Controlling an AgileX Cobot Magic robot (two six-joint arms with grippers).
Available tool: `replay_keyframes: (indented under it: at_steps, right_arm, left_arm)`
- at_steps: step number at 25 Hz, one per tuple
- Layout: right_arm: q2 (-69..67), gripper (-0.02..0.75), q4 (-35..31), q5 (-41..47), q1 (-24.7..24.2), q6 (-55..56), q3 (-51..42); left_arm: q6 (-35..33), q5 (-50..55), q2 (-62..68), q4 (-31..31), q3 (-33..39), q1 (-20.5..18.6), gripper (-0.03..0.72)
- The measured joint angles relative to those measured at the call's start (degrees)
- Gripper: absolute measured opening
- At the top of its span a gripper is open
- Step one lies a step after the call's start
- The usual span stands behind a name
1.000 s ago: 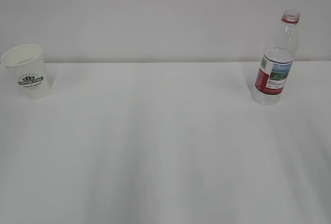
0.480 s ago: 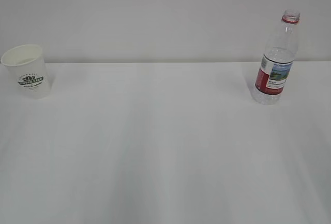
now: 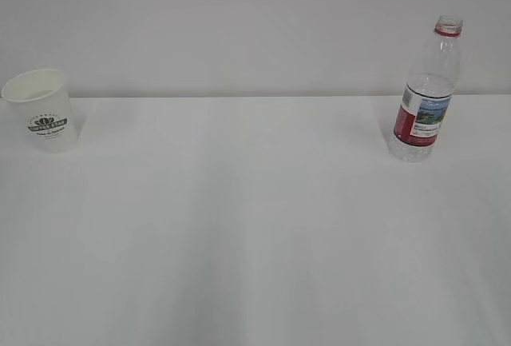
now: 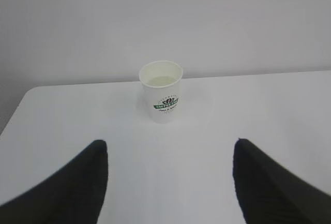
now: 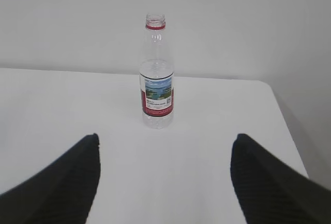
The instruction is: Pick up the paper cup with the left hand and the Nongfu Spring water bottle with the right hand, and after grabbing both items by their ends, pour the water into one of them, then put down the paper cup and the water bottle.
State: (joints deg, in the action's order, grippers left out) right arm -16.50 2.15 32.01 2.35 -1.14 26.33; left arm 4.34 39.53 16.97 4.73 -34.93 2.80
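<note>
The white paper cup with a dark green logo stands upright at the far left of the table; in the left wrist view no liquid shows in the paper cup. My left gripper is open, well short of the cup, nothing between its fingers. The capless Nongfu Spring water bottle stands upright at the far right, partly filled. In the right wrist view the bottle is ahead of my right gripper, which is open and empty. Neither arm shows in the exterior view.
The white table meets a plain white wall behind. The left wrist view shows the table's left edge near the cup. Its right edge runs well to the right of the bottle in the right wrist view.
The cup stands where it did in the exterior view; the bottle stands as before. No arm enters that view.
</note>
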Motion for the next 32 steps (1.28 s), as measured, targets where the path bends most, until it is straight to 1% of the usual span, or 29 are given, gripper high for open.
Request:
replay_keyframes:
  at_steps: [8, 16, 18, 25, 32]
  right_arm:
    - [3.3, 0.589, -1.2, 8.5, 0.0, 0.0, 0.0]
    - [4.1, 0.589, -3.4, 17.2, 0.0, 0.0, 0.1]
    - [4.1, 0.589, -3.4, 18.3, 0.0, 0.0, 0.1]
    - [4.1, 0.589, -3.6, 19.6, 0.0, -0.1, 0.4]
    - [4.1, 0.589, -4.2, 21.5, 0.0, -0.1, 1.5]
  left_arm:
    - [0.0, 14.5, -1.8, -0.1, -0.8, 0.0, 0.518]
    - [0.0, 21.4, -1.9, -0.1, -0.8, 0.0, 0.517]
    - [0.0, 23.3, -1.9, -0.2, -0.8, 0.0, 0.517]
    - [0.0, 24.4, -1.9, -1.6, 4.5, 0.1, 0.517]
    - [0.0, 23.4, -1.9, -2.5, 4.7, 0.2, 0.516]
